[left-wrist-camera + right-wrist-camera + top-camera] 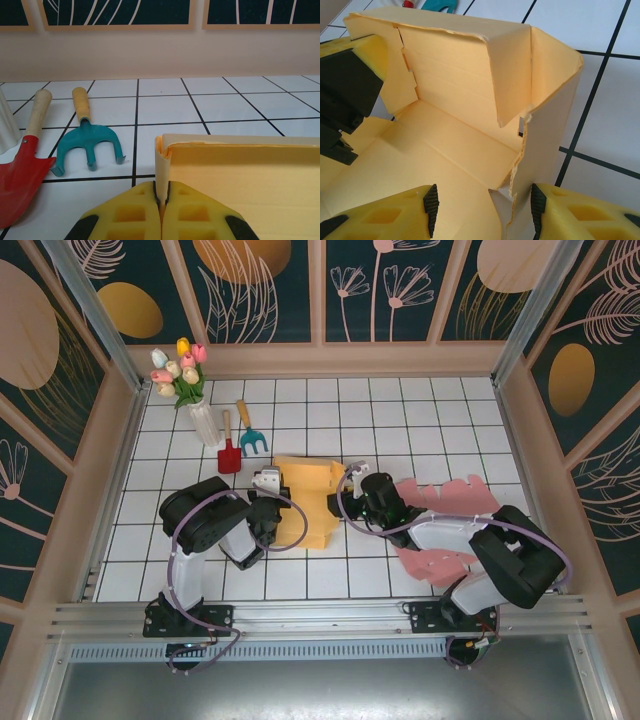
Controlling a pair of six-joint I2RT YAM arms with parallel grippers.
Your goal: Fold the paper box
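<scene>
The left gripper (pixel 161 200) is pinching the yellow paper box's (pixel 240 175) left wall between closed jaws; the right gripper (pixel 482 210) is straddling its right wall, jaws parted.

On my overhead feed the desk (pixel 430 400) is surfaced in white square tiles with dark grout lines. The walls (pixel 270 290) close it in on three sides: dark teal panels printed with pale line-drawn flowers, leaves and golden ovals, set in light wooden frames. A plain pale skirting band (pixel 160 55) runs along the foot of the back wall. Aluminium posts (pixel 85 300) rise at the back corners, and a metal rail (pixel 320 615) spans the near edge. The light looks even to me, with soft shadows.
</scene>
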